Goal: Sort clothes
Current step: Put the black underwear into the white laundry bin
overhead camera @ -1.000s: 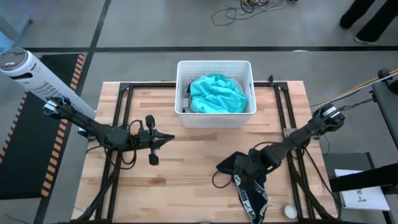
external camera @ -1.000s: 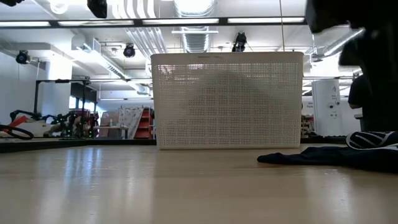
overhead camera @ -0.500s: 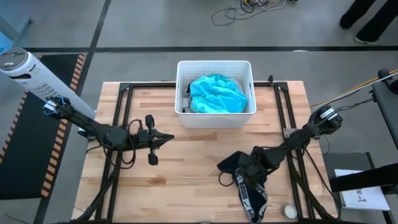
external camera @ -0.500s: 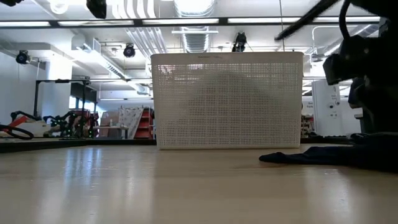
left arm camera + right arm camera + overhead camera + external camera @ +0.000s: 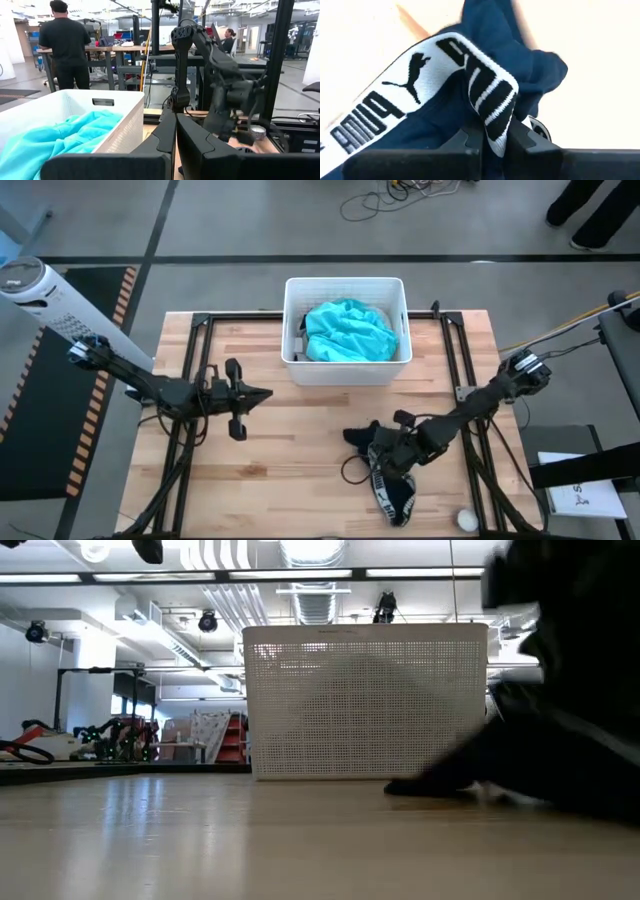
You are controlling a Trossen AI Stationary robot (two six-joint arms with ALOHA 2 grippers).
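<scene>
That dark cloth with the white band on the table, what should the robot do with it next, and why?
Probably lift it a little. The right gripper has pinched the white band of the dark garment, but most of the cloth lies on the table, short of the white basket holding the teal garment. The left gripper waits shut.

A robotics lab or workshop: exposed white ceiling ducts [image 5: 230, 580], metal-framed workbenches [image 5: 115, 55], grey concrete floor [image 5: 250, 220] with loose cables [image 5: 400, 195].
</scene>
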